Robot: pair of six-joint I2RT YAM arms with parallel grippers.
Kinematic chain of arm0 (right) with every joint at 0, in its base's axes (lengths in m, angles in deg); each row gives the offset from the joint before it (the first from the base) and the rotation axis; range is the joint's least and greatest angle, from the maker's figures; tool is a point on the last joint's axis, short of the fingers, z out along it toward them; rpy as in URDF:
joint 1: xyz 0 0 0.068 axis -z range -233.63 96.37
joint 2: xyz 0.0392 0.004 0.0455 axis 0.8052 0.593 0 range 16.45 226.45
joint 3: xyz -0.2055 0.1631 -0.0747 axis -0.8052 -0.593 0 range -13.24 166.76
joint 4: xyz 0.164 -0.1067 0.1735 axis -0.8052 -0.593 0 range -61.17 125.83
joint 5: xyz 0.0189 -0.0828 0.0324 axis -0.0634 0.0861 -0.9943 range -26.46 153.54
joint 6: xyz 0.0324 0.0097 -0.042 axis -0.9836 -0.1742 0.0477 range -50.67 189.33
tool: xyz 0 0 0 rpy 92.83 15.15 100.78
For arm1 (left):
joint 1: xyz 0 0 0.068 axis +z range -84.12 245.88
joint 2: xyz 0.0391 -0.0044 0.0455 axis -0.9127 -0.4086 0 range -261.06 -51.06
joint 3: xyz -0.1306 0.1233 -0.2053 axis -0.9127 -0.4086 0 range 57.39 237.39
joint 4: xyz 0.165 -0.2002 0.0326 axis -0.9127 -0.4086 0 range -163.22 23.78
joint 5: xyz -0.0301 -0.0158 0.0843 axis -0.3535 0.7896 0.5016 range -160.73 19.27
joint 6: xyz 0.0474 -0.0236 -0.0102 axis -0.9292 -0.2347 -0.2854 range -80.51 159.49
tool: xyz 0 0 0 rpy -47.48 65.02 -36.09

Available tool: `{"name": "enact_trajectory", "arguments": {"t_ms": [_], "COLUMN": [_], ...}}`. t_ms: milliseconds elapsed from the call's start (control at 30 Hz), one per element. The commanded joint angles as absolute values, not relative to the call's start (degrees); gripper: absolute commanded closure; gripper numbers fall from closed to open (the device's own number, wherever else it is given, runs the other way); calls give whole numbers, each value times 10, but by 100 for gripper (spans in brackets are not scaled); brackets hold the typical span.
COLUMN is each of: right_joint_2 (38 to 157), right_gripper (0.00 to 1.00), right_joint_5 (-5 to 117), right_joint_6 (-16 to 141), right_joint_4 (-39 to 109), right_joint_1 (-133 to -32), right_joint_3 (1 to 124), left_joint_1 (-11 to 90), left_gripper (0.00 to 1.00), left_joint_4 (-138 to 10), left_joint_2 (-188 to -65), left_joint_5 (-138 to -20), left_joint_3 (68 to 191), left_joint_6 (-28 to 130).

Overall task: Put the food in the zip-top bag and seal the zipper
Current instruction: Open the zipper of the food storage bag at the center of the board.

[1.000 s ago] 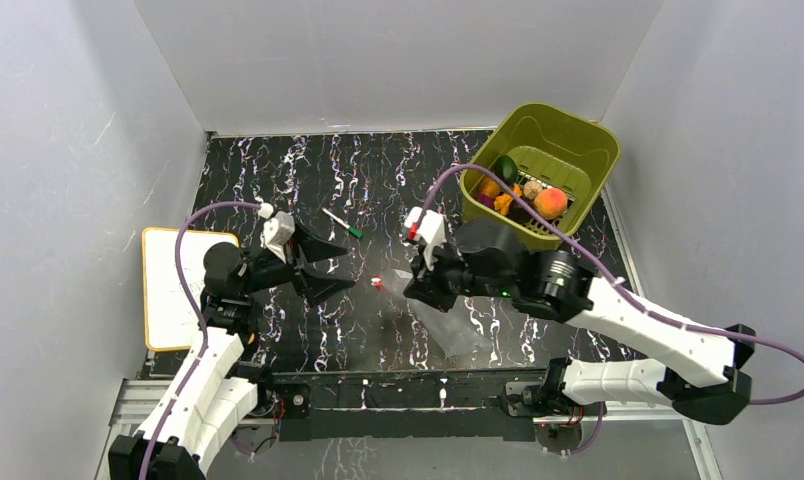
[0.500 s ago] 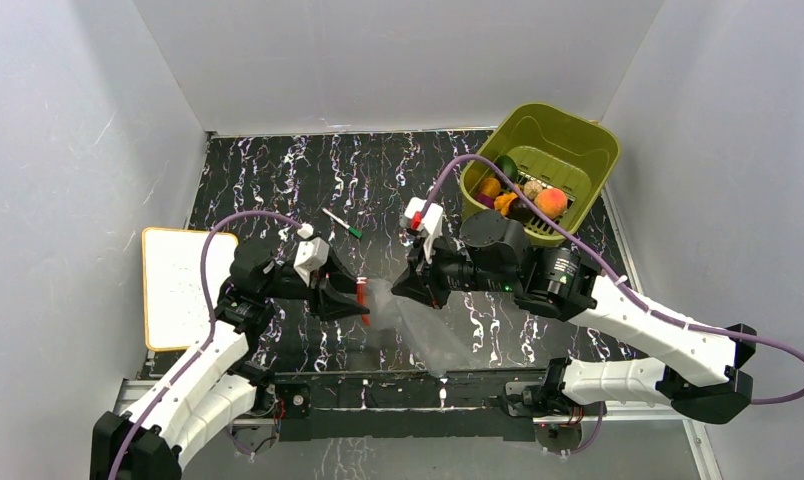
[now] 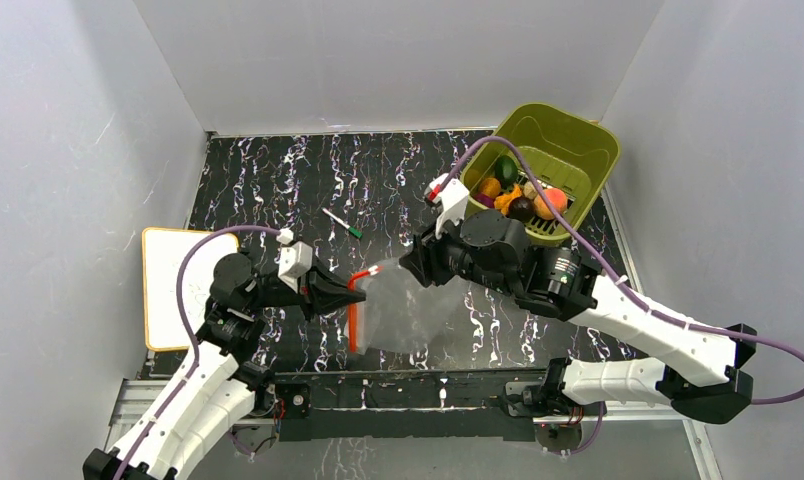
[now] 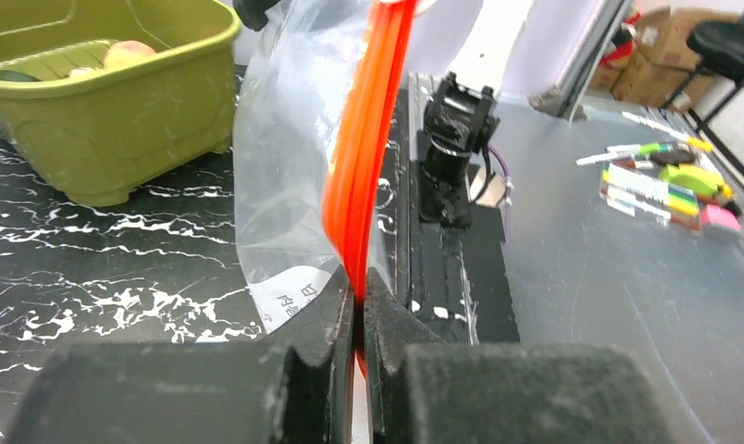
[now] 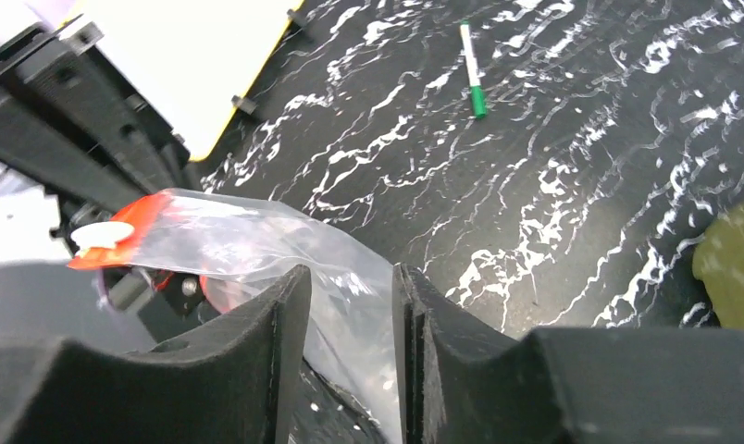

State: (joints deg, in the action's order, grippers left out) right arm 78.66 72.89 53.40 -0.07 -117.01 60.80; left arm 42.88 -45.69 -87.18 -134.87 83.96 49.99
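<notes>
Food (image 3: pixel 519 196) is not in the bag yet: every toy piece that shows lies in the olive-green basket (image 3: pixel 582 140), so both the filling and the sealing are left to do. Well to the left of the basket, and nearer the arm bases, the left gripper (image 3: pixel 348 293) is clamped tight on the zipper (image 3: pixel 353 318). Its fingers (image 4: pixel 322 324) are pressed together on the red-orange strip near its middle. The zip-top bag (image 3: pixel 406 315) spreads from that strip toward the basket, clear and seemingly empty, and looks at least partly raised off the table. At the bag corner closest to the basket sits the right gripper (image 3: pixel 410 266). Its jaws stand a little apart with the clear film lying between them, not pinched as far as the right wrist view shows. I judge the work to be at the bag-opening step. The zipper's two lips lie flat together, so the mouth has to be spread before any piece can go from basket to bag.
</notes>
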Motion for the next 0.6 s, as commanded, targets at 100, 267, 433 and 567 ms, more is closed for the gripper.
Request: {"name": "enact_trajectory", "arguments": {"t_ms": [100, 267, 433, 567], "right_joint_2": [764, 753, 798, 827], "right_gripper": [51, 46, 45, 45], "right_joint_5": [877, 874, 817, 766], "right_joint_6": [397, 358, 341, 334], "right_joint_4": [25, 47, 41, 65], "right_joint_1": [-1172, -1171, -1172, -1172], "right_joint_3": [621, 604, 615, 619], "left_joint_1": [427, 427, 426, 427], "left_gripper": [100, 100, 100, 100], "left_joint_4": [-431, -497, -541, -564], "left_joint_2": [-857, -867, -890, -909], "left_joint_5": [-1222, -1110, -1043, -1029], "left_joint_3": [849, 873, 899, 918], "left_joint_6": [624, 693, 761, 803]}}
